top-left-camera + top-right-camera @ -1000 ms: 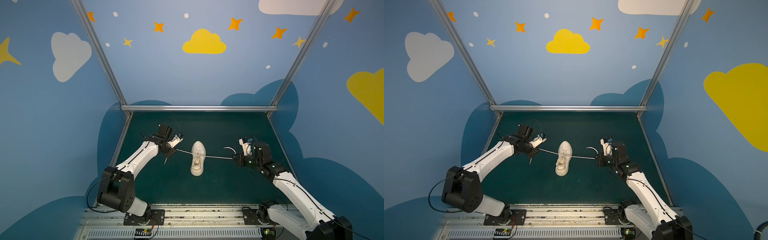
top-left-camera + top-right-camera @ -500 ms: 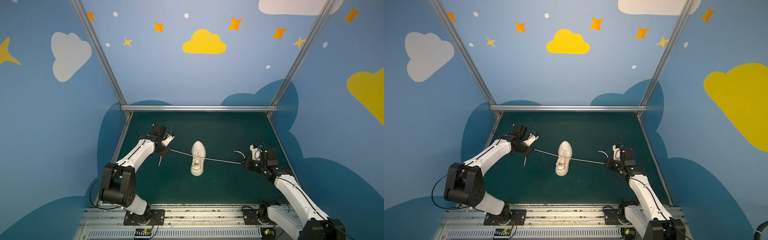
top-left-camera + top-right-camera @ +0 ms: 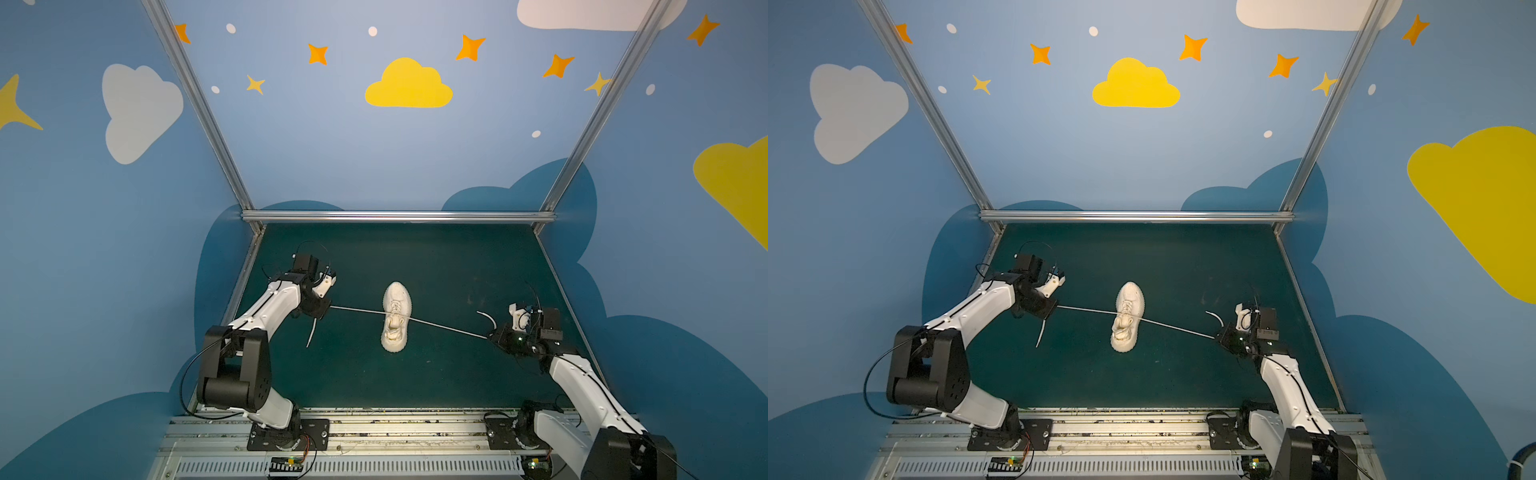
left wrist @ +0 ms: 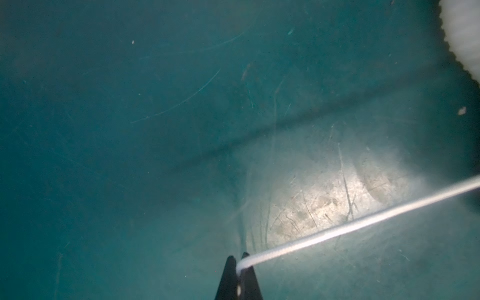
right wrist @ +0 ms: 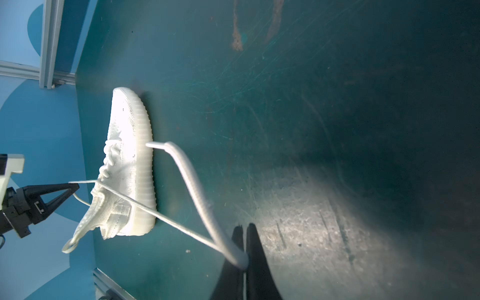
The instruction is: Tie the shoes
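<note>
From above, the shoe (image 3: 396,318) sits in the middle of the green mat (image 3: 436,257), toe toward the back wall and heel toward the arms' bases. The left claw (image 3: 329,307) and right claw (image 3: 490,337) stand well apart on either side of it. Each is pressed together on a lace (image 3: 357,310). The two strands run taut, nearly in one line across the shoe's width, and meet over the tongue. A short loose tail (image 3: 311,334) hangs past each claw. The left claw looks a little nearer the shoe.

The left wrist camera shows the left claw (image 4: 239,262) pinching the lace, which runs off toward the ribbed sole (image 4: 465,31).

The right wrist camera shows the right claw (image 5: 244,231) making the same pinch, with the shoe side-on and the left claw beyond it. To me this looks like the pull that snugs a first knot. Any loop would have to be formed back toward the shoe, between the claws.
</note>
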Controlling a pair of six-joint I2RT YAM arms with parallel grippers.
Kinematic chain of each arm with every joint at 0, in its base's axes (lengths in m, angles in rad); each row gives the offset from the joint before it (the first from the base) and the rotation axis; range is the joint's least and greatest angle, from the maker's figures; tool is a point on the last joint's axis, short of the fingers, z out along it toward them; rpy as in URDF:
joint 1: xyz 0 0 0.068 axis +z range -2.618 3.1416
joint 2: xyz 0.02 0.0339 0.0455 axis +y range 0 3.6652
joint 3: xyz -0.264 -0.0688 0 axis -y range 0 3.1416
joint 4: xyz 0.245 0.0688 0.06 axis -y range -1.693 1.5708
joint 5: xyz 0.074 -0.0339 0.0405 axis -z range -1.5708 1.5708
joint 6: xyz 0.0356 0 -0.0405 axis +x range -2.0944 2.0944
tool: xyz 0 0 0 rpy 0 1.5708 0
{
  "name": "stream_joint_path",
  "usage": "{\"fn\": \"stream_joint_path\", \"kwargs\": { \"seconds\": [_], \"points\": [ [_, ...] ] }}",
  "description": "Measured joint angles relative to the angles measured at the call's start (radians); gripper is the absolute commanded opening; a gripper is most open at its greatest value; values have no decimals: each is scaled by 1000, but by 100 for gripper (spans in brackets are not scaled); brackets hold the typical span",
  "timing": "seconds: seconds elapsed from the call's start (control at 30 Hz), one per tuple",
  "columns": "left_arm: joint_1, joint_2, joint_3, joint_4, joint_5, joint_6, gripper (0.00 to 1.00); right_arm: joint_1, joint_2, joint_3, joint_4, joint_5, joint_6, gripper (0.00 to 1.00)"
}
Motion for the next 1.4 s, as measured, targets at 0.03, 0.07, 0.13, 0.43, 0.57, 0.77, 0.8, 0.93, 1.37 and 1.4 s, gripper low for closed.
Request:
{"fn": "stream_joint_path", "kwargs": {
  "seconds": [0.03, 0.07, 0.13, 0.43, 0.57, 0.77, 0.8, 0.93, 1.37, 1.4],
  "points": [
    [4, 2, 0, 0, 2, -1, 3, -8, 3, 0, 0, -6, 3, 0],
    [9, 4, 0, 0, 3, -3, 3, -15, 4, 0, 0, -12, 5, 0],
    [17, 6, 0, 0, 8, -5, 3, -28, 4, -1, 2, -25, 8, 0],
    [19, 8, -3, 5, 52, -11, 3, -46, 18, -23, 62, -83, 29, 0],
    [-3, -13, -31, 15, 78, -15, 20, -13, 77, 6, 84, -118, 17, 0],
    [-24, -51, -61, 34, 118, -30, 48, 101, 154, 153, 58, -130, -29, 0],
    [-24, -59, -63, 36, 125, -31, 50, 121, 161, 176, 54, -131, -35, 0],
    [-26, -92, -64, 48, 141, -34, 57, 185, 199, 258, 22, -130, -63, 0],
    [-31, -197, -81, 105, 201, -53, 63, 497, 475, 595, -58, -138, -115, 0],
    [-32, -201, -86, 108, 205, -56, 64, 520, 504, 623, -61, -137, -116, 0]
  ]
}}
